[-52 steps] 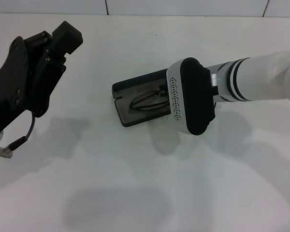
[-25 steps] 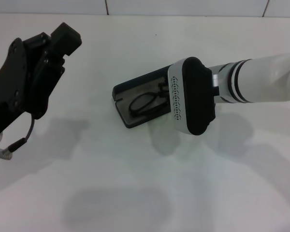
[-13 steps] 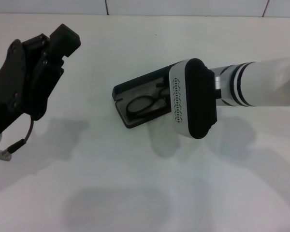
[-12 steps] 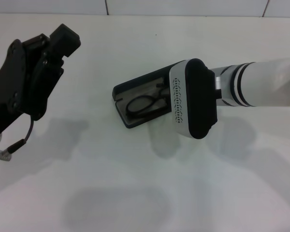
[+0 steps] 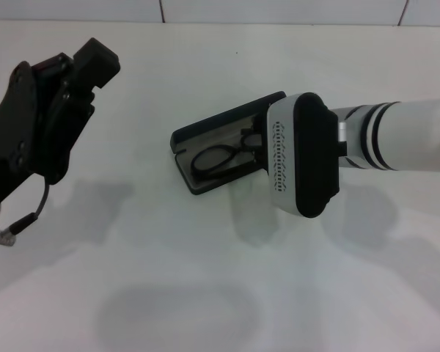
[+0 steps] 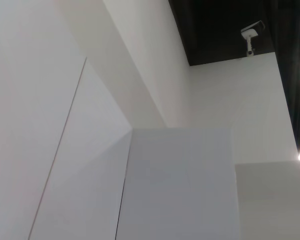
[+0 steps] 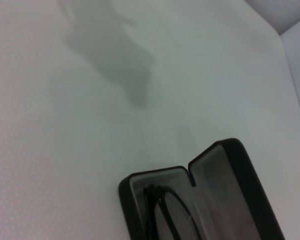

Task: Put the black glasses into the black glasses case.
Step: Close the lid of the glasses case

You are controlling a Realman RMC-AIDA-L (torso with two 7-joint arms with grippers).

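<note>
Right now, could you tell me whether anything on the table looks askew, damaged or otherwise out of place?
Nothing stands out. The black glasses lie inside the open black glasses case, which sits at an angle on the table. No damage shows.

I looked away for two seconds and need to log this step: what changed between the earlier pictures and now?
The right hand drew back from over the black glasses case toward the robot's right, uncovering more of its lid. The black glasses, tilted inside the case earlier, now lie flatter in it with nothing holding them. The case stayed open but turned slightly, and the left hand stayed raised at the robot's left.
</note>
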